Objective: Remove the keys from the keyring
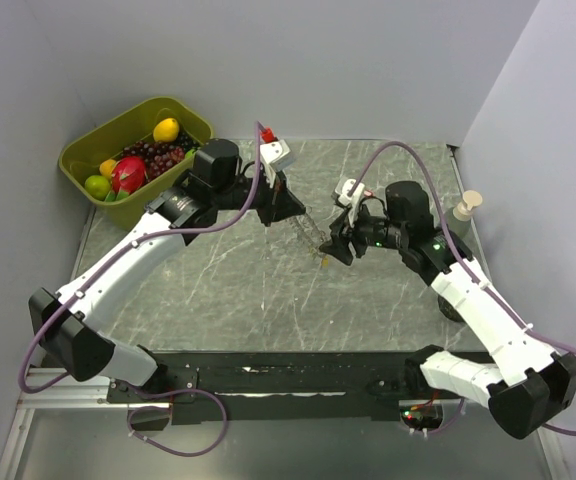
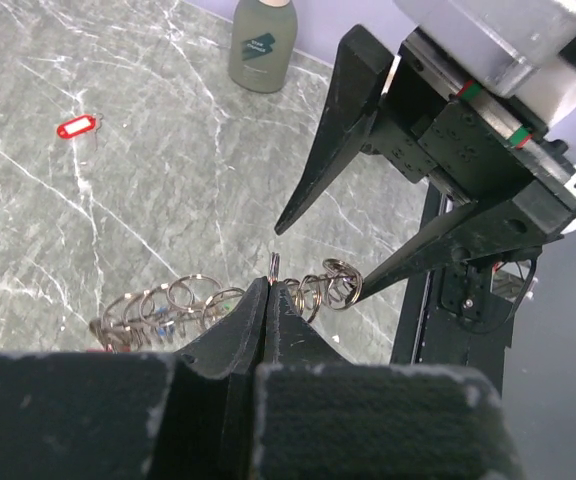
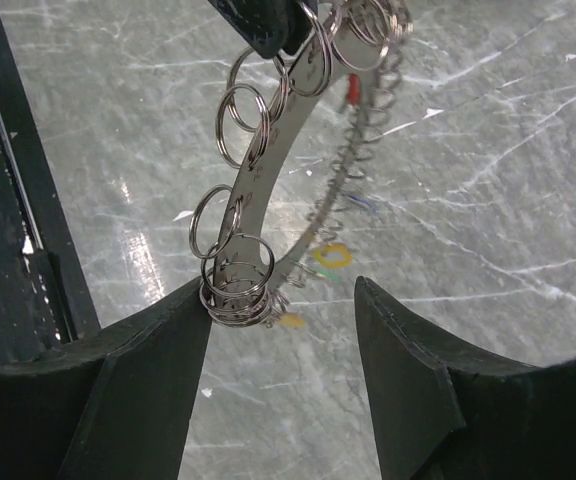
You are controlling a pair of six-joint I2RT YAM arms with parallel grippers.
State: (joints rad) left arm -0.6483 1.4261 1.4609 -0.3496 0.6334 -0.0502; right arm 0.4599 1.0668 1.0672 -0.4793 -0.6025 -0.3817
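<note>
Left gripper (image 2: 273, 283), shut, is clamped on the top of the large silvery metal keyring (image 3: 268, 170) strung with small split rings (image 3: 236, 295), whose long axis is hung from 12 to 7 o'clock into the part-open right gripper (image 3: 283, 292), the 9 o'clock finger being touched.

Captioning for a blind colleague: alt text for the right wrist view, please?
A curved silvery keyring threaded with small split rings is held at top by the shut left gripper. Its lower end sits between the fingers of the open right gripper, above a marbled table.
</note>
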